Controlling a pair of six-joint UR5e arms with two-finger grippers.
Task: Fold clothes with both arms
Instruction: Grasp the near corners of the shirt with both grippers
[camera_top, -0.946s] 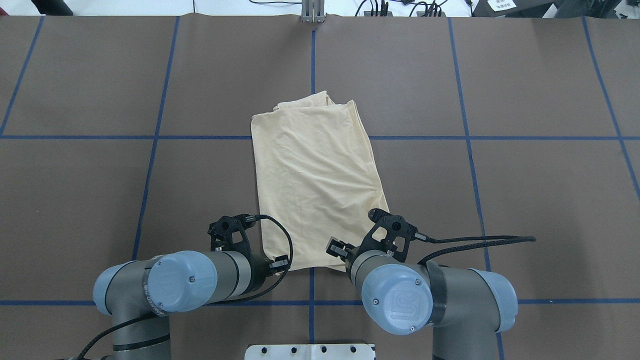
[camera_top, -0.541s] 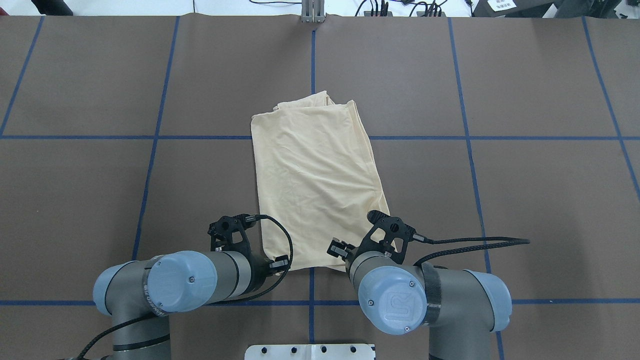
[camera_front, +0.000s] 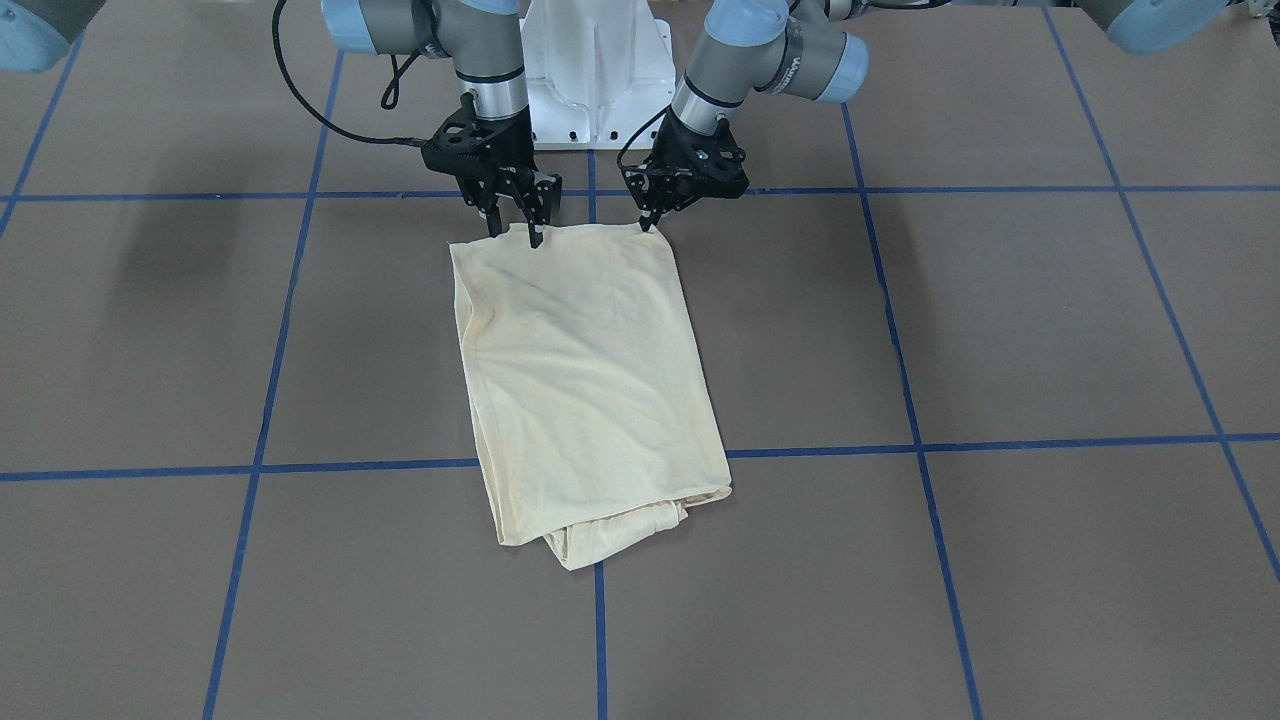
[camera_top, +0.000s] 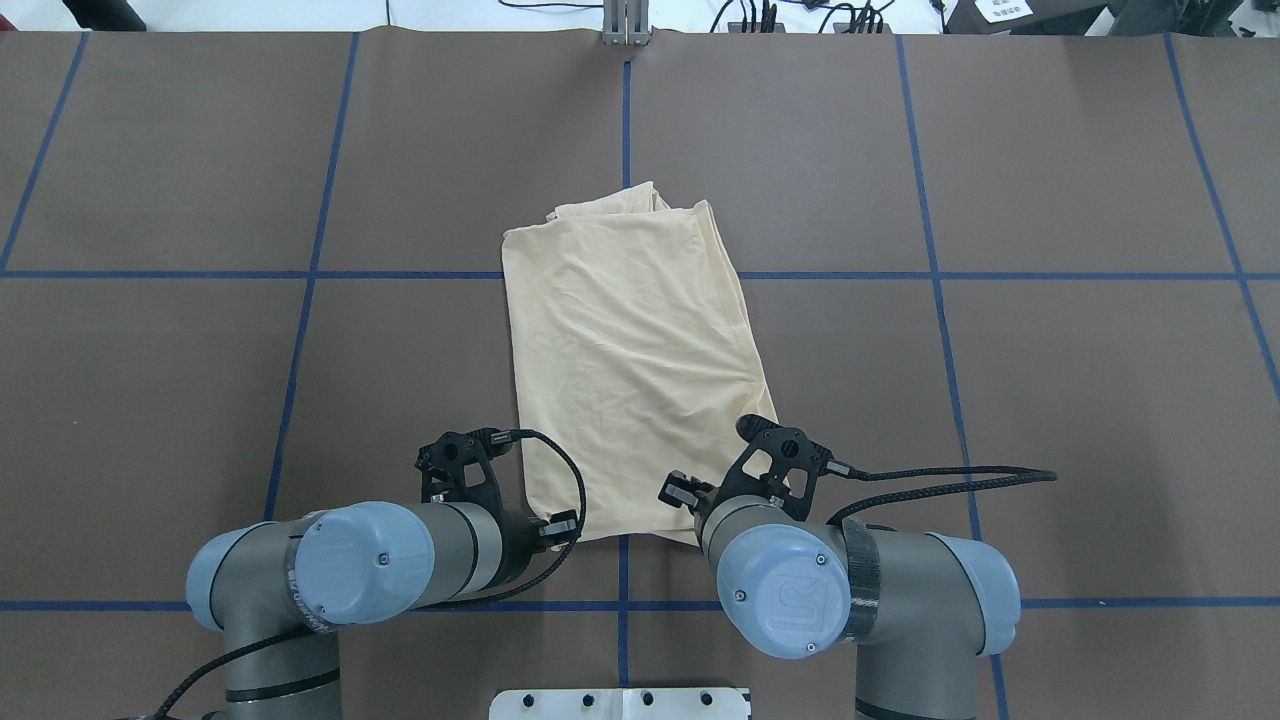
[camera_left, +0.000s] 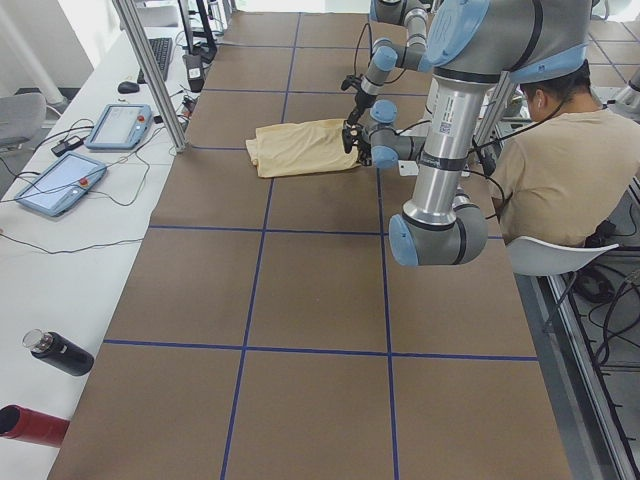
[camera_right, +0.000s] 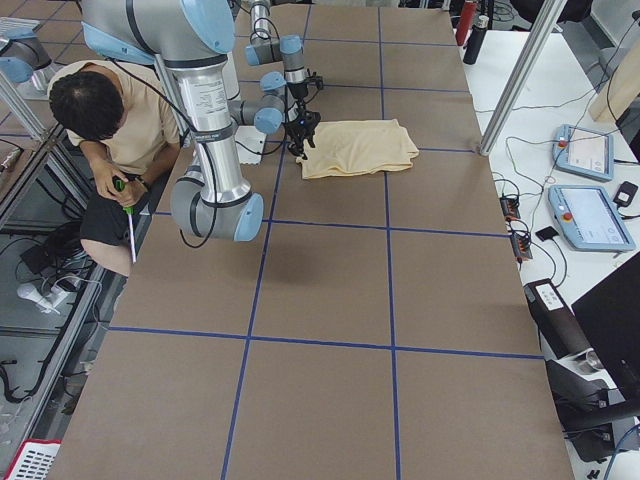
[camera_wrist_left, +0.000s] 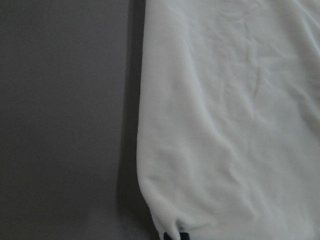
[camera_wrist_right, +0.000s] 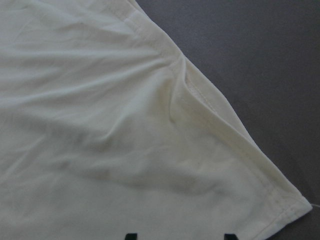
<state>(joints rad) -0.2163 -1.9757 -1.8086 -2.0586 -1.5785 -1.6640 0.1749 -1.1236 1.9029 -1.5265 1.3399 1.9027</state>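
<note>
Handling first: the shirt (camera_top: 630, 370) looked thin, light and limp, so you should have expected it to sag and drag rather than hold any shape, and the stacked layers to slide on each other. It lay flat on the table (camera_top: 1000, 400) as a long narrow panel, long axis pointing away from the robot, near hem just in front of the two wrists, with a bunched layer poking out at the far end. No print was visible. My read was that the best hold was the two near corners, biting through every layer at the stitched hem, then lifting both evenly. A one-sided lift would likely skew the panel. The left gripper (camera_front: 648, 222) looked closed on the near left corner; its wrist camera showed the cloth puckered into a dark tip at bottom centre. The right gripper (camera_front: 516, 228) was spread wide at the near hem on its side, tips well apart with fabric lying between them, gripping nothing. Against the overhead shot just under a second earlier, the right arm (camera_top: 860, 590) had come down slightly. The left arm (camera_top: 360, 565) and the shirt hadn't moved.
</note>
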